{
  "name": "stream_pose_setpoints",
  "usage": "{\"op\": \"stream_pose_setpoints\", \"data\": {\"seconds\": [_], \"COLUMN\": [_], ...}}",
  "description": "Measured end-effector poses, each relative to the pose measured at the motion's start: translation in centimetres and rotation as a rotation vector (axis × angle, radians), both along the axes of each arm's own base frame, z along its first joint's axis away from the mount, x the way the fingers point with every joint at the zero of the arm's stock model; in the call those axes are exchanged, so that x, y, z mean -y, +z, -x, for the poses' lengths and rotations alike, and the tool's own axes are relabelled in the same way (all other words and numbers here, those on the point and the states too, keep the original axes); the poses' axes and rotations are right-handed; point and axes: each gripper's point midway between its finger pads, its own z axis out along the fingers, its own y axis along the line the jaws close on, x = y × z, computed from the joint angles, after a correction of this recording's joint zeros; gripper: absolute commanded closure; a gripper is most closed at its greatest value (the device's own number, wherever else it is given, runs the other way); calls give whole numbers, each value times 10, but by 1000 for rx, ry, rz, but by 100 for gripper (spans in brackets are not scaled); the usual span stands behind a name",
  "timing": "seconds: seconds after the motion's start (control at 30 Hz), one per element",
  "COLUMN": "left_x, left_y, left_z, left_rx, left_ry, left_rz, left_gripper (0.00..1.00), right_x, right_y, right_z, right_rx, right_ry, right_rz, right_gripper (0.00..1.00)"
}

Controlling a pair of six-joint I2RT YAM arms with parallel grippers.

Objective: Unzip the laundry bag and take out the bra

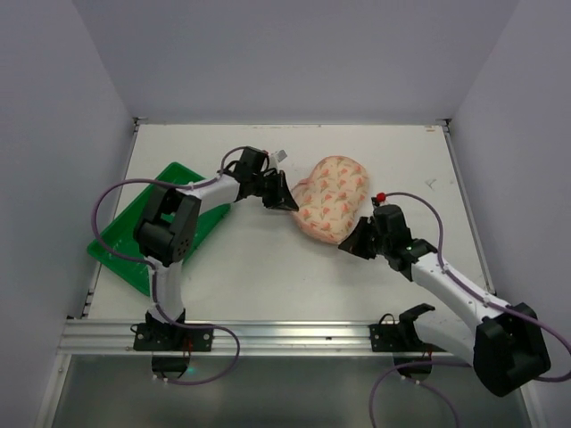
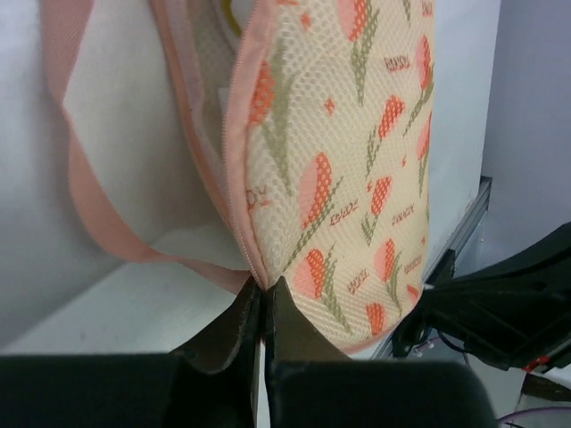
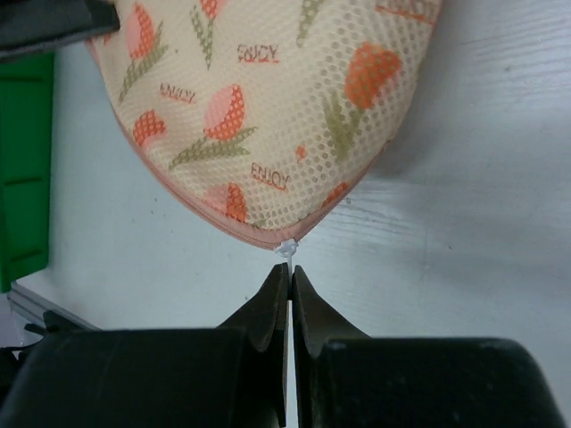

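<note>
1. Bag (image 1: 332, 201): cream-peach mesh, printed with red-pink tulips on olive-green stems and small red lettering.
2. Its edging (image 2: 234, 160) and strap (image 2: 76, 178): pink.
3. Zip pull (image 3: 285, 249): white.
4. Tray (image 1: 125, 241): bright green.
5. Table (image 1: 268, 267): white.
6. Left gripper (image 2: 265, 303) and right gripper (image 3: 291, 281): black.

Overhead view, wrist cameras near laundry bag (image 2: 357, 160)
</note>
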Motion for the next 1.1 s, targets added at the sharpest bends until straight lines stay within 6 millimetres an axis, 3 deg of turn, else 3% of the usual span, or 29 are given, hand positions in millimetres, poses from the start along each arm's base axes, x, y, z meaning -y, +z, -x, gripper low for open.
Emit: {"op": "stream_pose_setpoints", "data": {"seconds": [0.03,0.1,0.13,0.23,0.33,0.47,0.6,0.67,0.77,0.8,0.83,0.9,0.93,1.0,1.1], "left_x": [5,14,15,11,2,-18,-26,-24,-12,-7,-3,3,3,5,6], "left_y": [1,3,3,8,11,18,15,6,-2,-4,-5,-7,-6,-4,-3], "left_z": [-10,-26,-32,-42,-42,-17,9,20,31,33,36,39,38,38,38], "left_rx": [11,34,44,49,50,38,3,-24,-44,-44,-47,-48,-46,-43,-40], "left_ry": [-8,-10,-3,37,90,148,171,170,144,135,126,115,114,112,106], "left_rz": [11,31,37,45,29,3,10,6,1,5,7,10,12,23,31], "left_gripper": [75,54,32,7,3,2,7,16,39,49,68,81,93,100,100], "right_x": [-3,-11,-18,-42,-72,-96,-107,-110,-112,-112,-112,-111,-110,-108,-97], "right_y": [-1,-6,-9,-16,-8,9,14,11,3,1,1,0,0,-2,-7], "right_z": [-1,-3,-4,-6,-15,-37,-51,-53,-51,-50,-50,-50,-49,-47,-37], "right_rx": [-1,-31,-53,-102,-99,-44,-26,-35,-56,-61,-62,-60,-58,-56,-51], "right_ry": [7,28,45,110,174,202,209,217,224,225,226,229,231,237,233], "right_rz": [-6,-6,-2,9,-7,-42,-57,-61,-53,-50,-47,-42,-38,-30,-6], "right_gripper": [100,100,100,100,100,100,100,100,100,100,100,100,100,100,100]}}
